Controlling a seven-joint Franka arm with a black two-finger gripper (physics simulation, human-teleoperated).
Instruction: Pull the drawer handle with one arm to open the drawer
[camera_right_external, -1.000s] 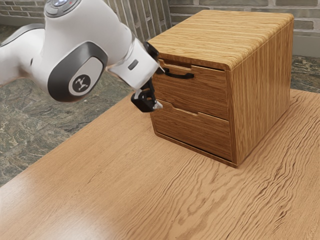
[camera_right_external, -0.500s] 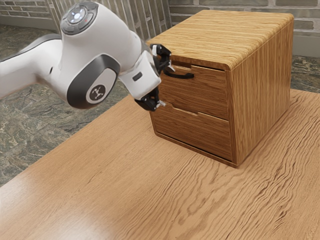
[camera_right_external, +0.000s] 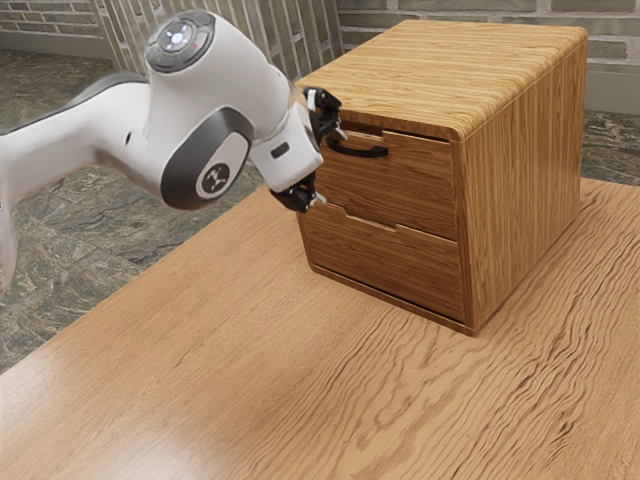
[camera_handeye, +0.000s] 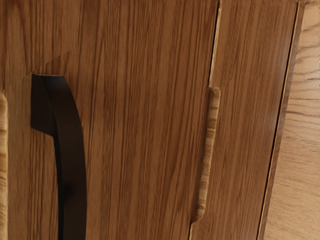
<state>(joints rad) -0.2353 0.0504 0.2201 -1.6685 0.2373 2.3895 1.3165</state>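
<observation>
We have 1 arm (camera_right_external: 200, 130) reaching to the front of a wooden cabinet (camera_right_external: 520, 180) that stands on the bench (camera_right_external: 300, 400). The jaws are apart. 1 finger sits up near the cabinet's top edge and the other is down near the seam between the 2 drawers. Nothing is clamped.

The black handle (camera_right_external: 358, 151) is on the top drawer (camera_right_external: 400, 190), just ahead of the jaws and slightly to the far side of them. Its near end is close to the upper finger, but we cannot tell if they touch. In the wrist view the handle (camera_handeye: 70, 160) is a dark curved bar standing off the drawer face, off-centre from the hand. The lower drawer (camera_handeye: 250, 100) is just beyond it.

The top drawer front looks flush with the cabinet, so we judge it shut and the pull not begun. The lower drawer (camera_right_external: 390, 255) is flush too.

We think the jaws are spread wide and turned across the bar so it can pass between the fingers. The hand faces the drawer head-on, so the pull can run straight out.

Step in hand: final approach and lining up. Next, we need to centre the bar between the fingers, close, and draw back. The risk is closing off-centre and catching only the bar's end.
</observation>
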